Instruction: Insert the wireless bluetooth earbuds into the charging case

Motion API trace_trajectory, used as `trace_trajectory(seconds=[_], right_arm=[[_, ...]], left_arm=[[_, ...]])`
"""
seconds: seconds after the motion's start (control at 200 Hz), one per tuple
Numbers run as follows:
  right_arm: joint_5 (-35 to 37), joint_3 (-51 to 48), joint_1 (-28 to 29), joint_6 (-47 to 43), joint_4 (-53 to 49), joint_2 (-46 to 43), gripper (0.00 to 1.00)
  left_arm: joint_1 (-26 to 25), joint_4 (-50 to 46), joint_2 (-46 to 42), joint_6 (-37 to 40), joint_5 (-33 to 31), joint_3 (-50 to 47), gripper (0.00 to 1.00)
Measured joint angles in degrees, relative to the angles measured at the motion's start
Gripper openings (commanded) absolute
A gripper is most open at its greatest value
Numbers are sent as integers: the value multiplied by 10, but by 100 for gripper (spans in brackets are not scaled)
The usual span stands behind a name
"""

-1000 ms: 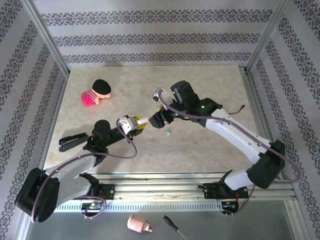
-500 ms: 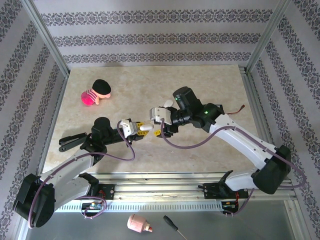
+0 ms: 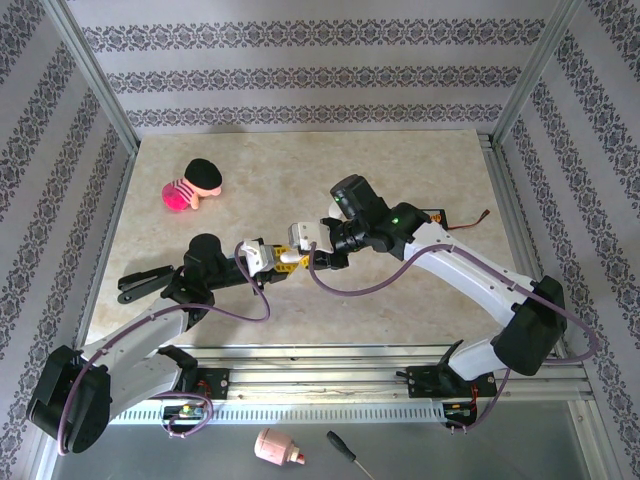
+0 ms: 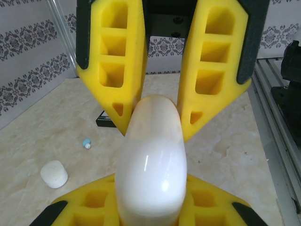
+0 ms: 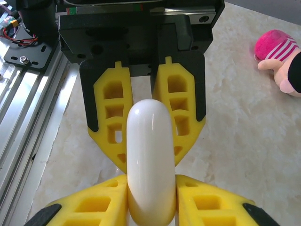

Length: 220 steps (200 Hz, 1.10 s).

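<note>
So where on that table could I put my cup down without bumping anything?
Widest bare table: far right, between the right arm and the side rail, and along the back wall right of the plush toy. The near strip between the arms looks free too. Crowded: mid-table, where the left gripper and right gripper clamp the charging case.

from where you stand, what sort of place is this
Most likely a robot lab test cell, not a home: a marble-look table boxed in by wallpaper-patterned panels on aluminium posts, with two robot arms bolted to a slotted rail.
</note>
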Motion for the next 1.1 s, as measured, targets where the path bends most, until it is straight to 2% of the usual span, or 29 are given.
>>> trace_trajectory(seconds=[0.025,0.045,0.075,0.105,0.17,0.225,0.325,0.42,0.485,0.625,0.745,0.914,1.099], right_arm=[[0,0,0,1,0,0,26],[0,0,-1,2,1,0,26],[0,0,-4,7,4,0,26],[0,0,-6,12,7,0,26],[0,-3,-15,35,20,0,26],[0,-9,-27,58,35,0,26],[15,-34,-53,135,90,2,26],[51,-66,-76,246,166,22,25],[72,-74,-87,326,208,54,21],[117,-55,-100,495,248,146,23],[127,-15,-101,608,260,231,24],[126,43,-101,692,268,329,25],[127,87,-101,727,274,394,31]], left_arm=[[0,1,1,0,-2,0,35],[0,5,1,-1,-3,0,41],[0,14,2,-3,-8,-2,60],[0,25,3,-6,-16,-3,71],[0,60,3,-14,-45,-16,87],[0,87,0,-24,-72,-31,93],[0,112,-14,-33,-128,-62,97],[0,111,-34,-33,-177,-76,99],[0,106,-45,-33,-209,-78,100],[0,88,-50,-33,-274,-78,99],[0,71,-40,-33,-315,-79,99],[0,53,-34,-40,-346,-80,99],[0,30,-36,-55,-374,-80,99]])
